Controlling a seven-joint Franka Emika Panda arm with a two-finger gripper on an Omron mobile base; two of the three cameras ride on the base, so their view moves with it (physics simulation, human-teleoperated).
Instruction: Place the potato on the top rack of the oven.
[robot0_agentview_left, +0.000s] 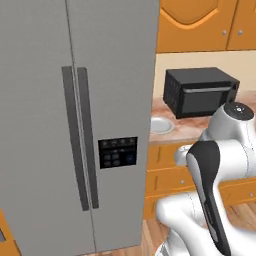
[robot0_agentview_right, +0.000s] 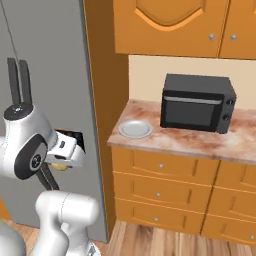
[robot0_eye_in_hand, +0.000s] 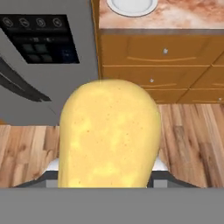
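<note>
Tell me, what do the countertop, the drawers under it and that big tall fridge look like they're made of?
The countertop looks like polished stone, mottled pink-brown like granite or marble. The drawers look like orange-stained wood with small metal knobs, though no grain shows. The fridge looks like brushed steel: flat matte grey, with darker handles.

1. The left base view looks forward from behind the arm's left, close to the grey fridge (robot0_agentview_left: 75, 125), which takes the left of its frame; counter (robot0_agentview_left: 187, 127) and black countertop appliance (robot0_agentview_left: 200, 92) lie further right.
2. The right base view faces the same way from the arm's right, more squarely onto the counter (robot0_agentview_right: 185, 140), with the fridge (robot0_agentview_right: 45, 75) at its left edge.
3. The hand view looks past the potato (robot0_eye_in_hand: 109, 135), very near the lens, toward the drawers (robot0_eye_in_hand: 162, 57) and wooden floor (robot0_eye_in_hand: 192, 140).
4. All 3 views share the white plate (robot0_agentview_left: 160, 125).
</note>
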